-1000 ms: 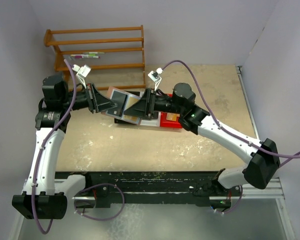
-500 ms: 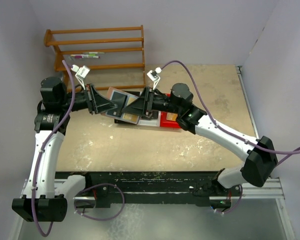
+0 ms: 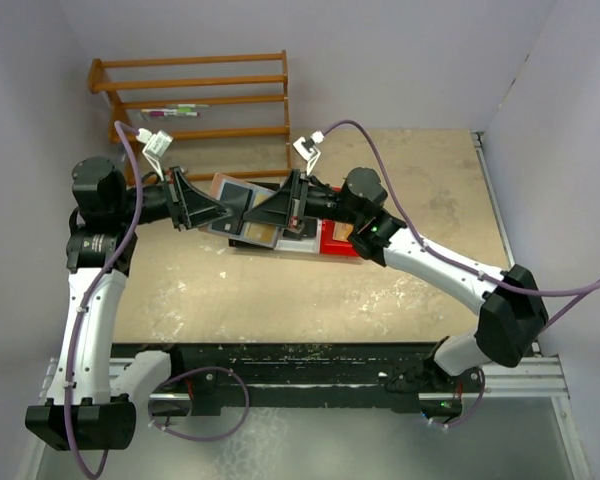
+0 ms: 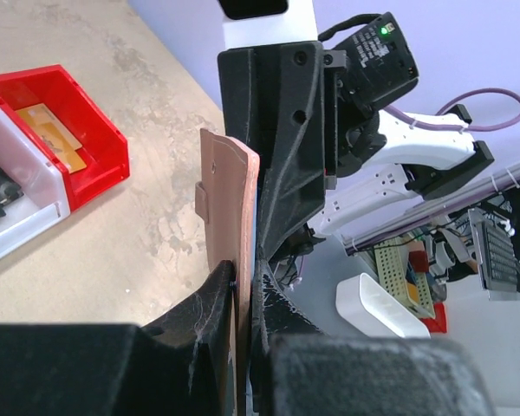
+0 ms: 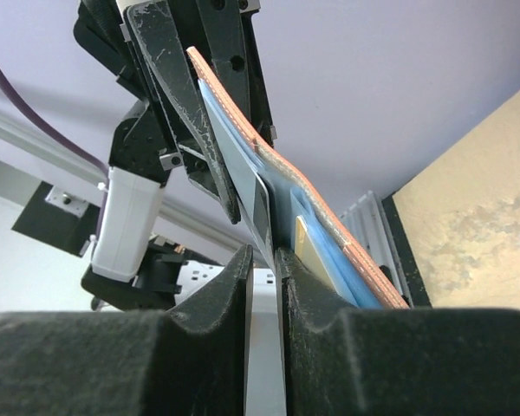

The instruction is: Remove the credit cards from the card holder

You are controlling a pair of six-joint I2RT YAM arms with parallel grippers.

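Table [image 3: 380, 290] first: your two arms meet above its middle, near a red bin [image 4: 100, 169] with yellow cards [image 4: 52, 139] inside. Your left fingers [image 4: 204, 308] are clamped on the pinkish-brown card holder [image 4: 230, 199], holding it up on its edge in the air. Your right fingers [image 5: 221, 295] are closing on a grey card [image 5: 238, 165] sticking out of its blue lining. A golden-yellow card [image 5: 308, 245] sits in a pocket beside it.

card holder [image 4: 230, 199] base hidden in left hand [image 4: 244, 276], credit card [image 5: 258, 208] end behind right hand [image 5: 263, 257]
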